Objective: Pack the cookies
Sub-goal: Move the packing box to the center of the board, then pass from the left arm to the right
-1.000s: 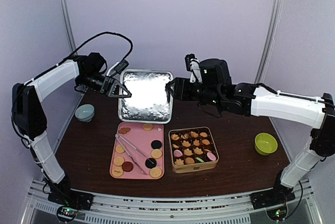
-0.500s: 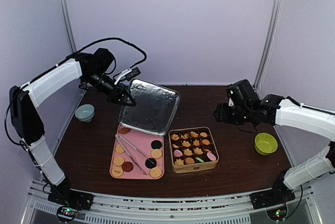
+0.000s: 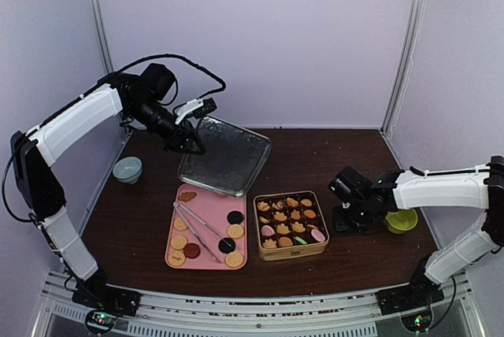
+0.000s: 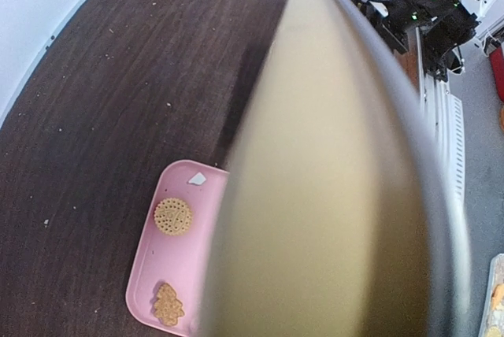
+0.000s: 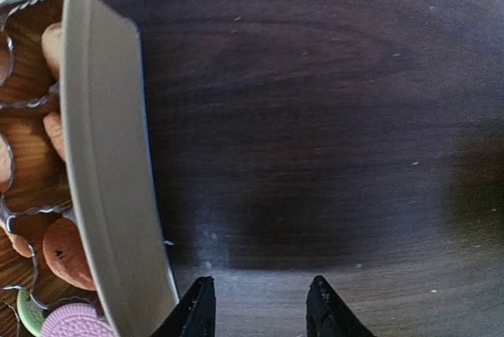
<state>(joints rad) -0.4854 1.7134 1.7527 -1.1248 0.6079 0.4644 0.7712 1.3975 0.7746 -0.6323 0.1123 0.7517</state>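
Status at the lower centre of the top view: the pink tray (image 3: 209, 203) holds roughly nine loose cookies (image 3: 235, 259) (tan, black and dark red), with a pair of tongs (image 3: 201, 231) lying diagonally across them. These are not packed.

Just right of the tray stands the gold tin (image 3: 291, 253). Its paper cups appear filled in nearly every compartment, mostly with tan pieces plus a pink and a green one along the front row. Judged from this, packing is well advanced but not complete.

Right of the tin, the right end effector (image 5: 260, 305) sits low over the table (image 5: 315, 116) with its fingers spread and nothing between them – it carries no cookie. A green bowl (image 3: 400, 216) is just beyond it at the right edge; a grey bowl (image 3: 127, 169) stands at mid left.

Farther back, at upper centre-left, the left end effector (image 3: 189, 142) is pinched on the left edge of the silver lid (image 3: 228, 156), holding it tilted in the air above the rear of the tray.

Remaining work, by estimate: seat the lid on the tin – and settle the tray cookies first if they belong inside.
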